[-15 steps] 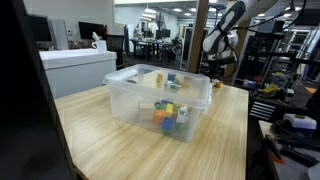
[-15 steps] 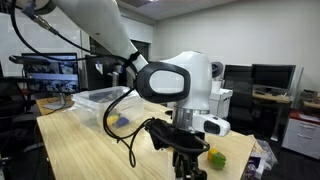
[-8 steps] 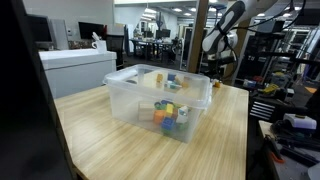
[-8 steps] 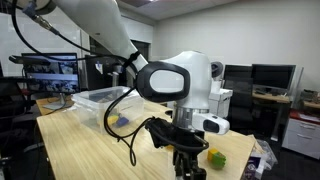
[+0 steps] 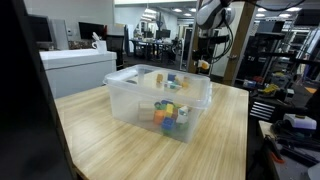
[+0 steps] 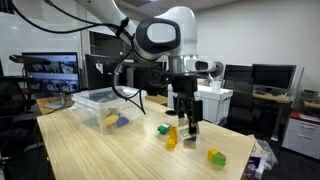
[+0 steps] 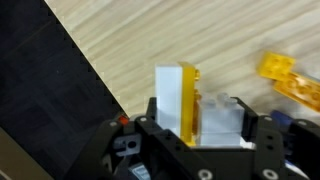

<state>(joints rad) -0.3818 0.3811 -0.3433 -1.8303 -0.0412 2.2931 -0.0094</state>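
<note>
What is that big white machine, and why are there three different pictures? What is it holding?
It is a robot arm that a person steers. At its end sits a gripper, like a hand with two fingers. Two pictures come from cameras standing around the table. The third comes from a camera on the arm's wrist, looking down past the gripper. In the wrist view the gripper is closed on a white and yellow block, held above the wooden table. On the table stands a clear plastic bin with coloured blocks inside. In an exterior view, loose yellow blocks and a green and yellow one lie on the table too.
</note>
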